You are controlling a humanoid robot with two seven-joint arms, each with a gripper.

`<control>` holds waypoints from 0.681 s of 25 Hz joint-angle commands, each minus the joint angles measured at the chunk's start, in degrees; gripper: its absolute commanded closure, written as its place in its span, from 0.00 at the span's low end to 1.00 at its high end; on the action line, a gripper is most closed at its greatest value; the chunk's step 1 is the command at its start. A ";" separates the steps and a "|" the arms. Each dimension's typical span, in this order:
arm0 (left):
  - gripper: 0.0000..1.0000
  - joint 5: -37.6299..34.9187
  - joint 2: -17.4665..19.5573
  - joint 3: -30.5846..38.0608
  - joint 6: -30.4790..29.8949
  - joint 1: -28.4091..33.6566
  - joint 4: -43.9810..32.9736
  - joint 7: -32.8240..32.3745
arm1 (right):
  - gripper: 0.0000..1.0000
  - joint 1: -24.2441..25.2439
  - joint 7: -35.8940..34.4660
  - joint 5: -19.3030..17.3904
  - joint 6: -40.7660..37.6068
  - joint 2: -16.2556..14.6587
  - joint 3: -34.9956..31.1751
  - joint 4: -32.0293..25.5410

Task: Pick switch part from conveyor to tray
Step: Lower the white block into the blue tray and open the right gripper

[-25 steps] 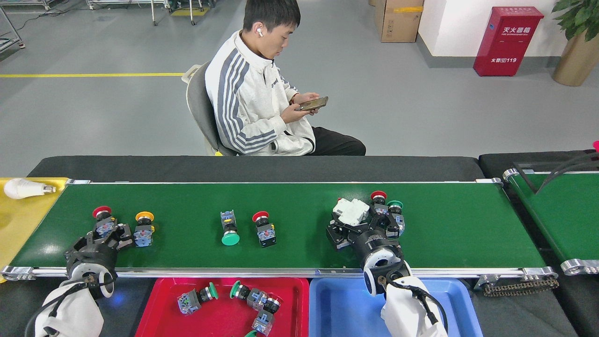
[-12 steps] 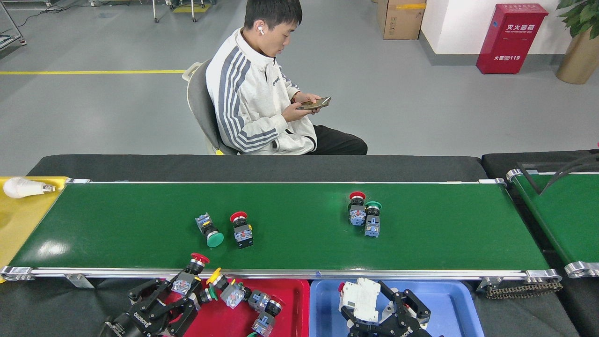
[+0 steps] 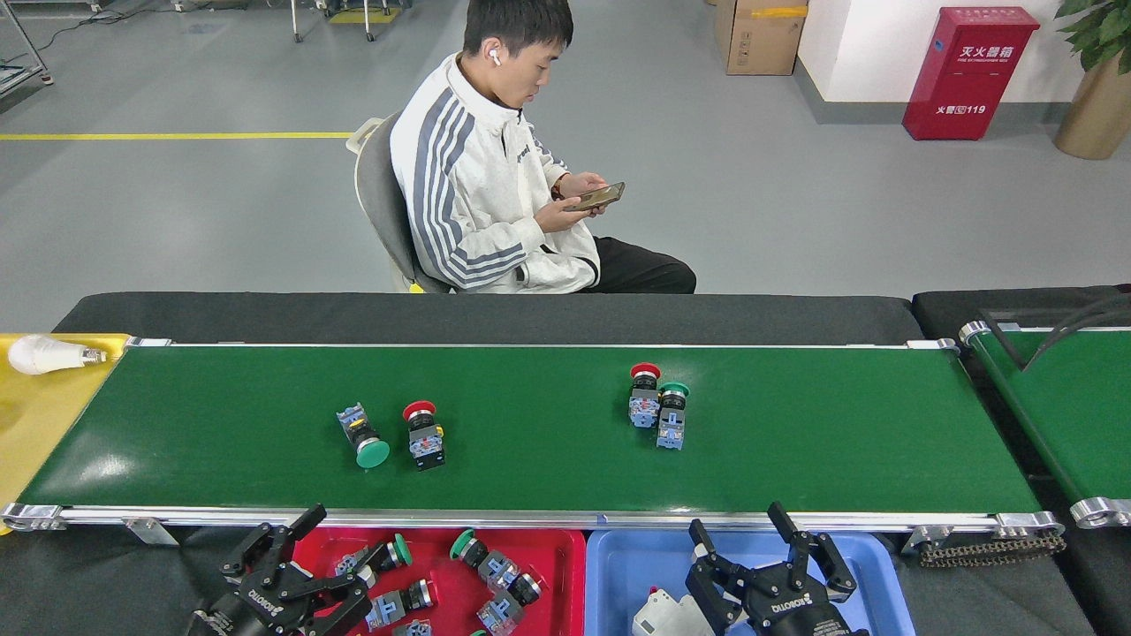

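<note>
The conveyor (image 3: 839, 433) carries a green-capped switch part (image 3: 362, 437) beside a red-capped one (image 3: 424, 433) left of centre. A second red-capped (image 3: 644, 393) and green-capped (image 3: 671, 415) pair lies right of centre. Below the near rail, a red tray (image 3: 561, 565) holds several switch parts (image 3: 490, 565). My left gripper (image 3: 292, 565) is open over that tray's left edge, holding nothing. Over the blue tray (image 3: 627, 565) my right gripper (image 3: 764, 548) is open, and a white breaker (image 3: 663, 614) lies in the tray just left of it.
A person (image 3: 495, 177) sits behind the conveyor, looking at a phone. A light bulb (image 3: 49, 353) rests on a yellow surface (image 3: 35, 415) at the left end. A second green belt (image 3: 1069, 406) starts at the right. Black padding borders the far rail.
Both grippers opened. The two switch parts from my left gripper now lie in the red tray, and the white breaker lies in the blue tray. Parts on the belt shifted left.
</note>
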 commanded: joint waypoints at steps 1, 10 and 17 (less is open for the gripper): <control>0.00 -0.08 0.59 0.45 13.52 -0.46 -0.40 0.12 | 0.01 -0.44 -0.03 0.22 2.90 -0.45 -0.21 -0.59; 0.00 -0.08 1.21 3.00 20.57 2.09 -0.66 0.12 | 0.01 0.26 -0.03 -0.48 2.81 -6.87 -3.28 -1.29; 0.00 -0.17 2.53 2.56 20.83 -0.81 -0.14 -0.05 | 0.01 -0.71 -0.12 -0.66 2.02 -8.63 -5.48 -0.94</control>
